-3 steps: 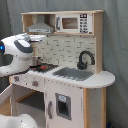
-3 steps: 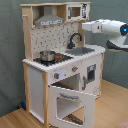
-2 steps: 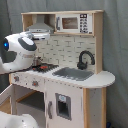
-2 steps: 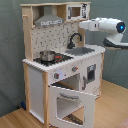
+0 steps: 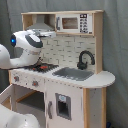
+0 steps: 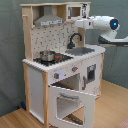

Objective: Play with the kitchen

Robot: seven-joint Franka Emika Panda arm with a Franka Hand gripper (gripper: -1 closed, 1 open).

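My arm reaches in over the toy kitchen's counter, up by the microwave.

The kitchen (image 6: pixel 60 70) stands on a wood floor against a grey curtain, white with light-wood trim. In the second exterior view my arm (image 6: pixel 102 24) comes in from the second exterior view's right, and my pincer (image 6: pixel 79 23) sits high above the sink (image 6: pixel 81 51), just below the microwave (image 6: pixel 76 10) and near the black faucet (image 6: pixel 74 39). I cannot tell how far it is open, but it has hold of nothing. A metal pot (image 6: pixel 47 55) rests on the stovetop (image 6: pixel 50 59) under the grey range hood (image 6: pixel 50 21). The oven door (image 6: pixel 71 102) hangs open, tilted outward. In the first exterior view my white arm (image 5: pixel 27 47) covers part of the stovetop, with the sink (image 5: pixel 74 73), faucet (image 5: pixel 85 59) and microwave (image 5: pixel 74 23) in clear sight.
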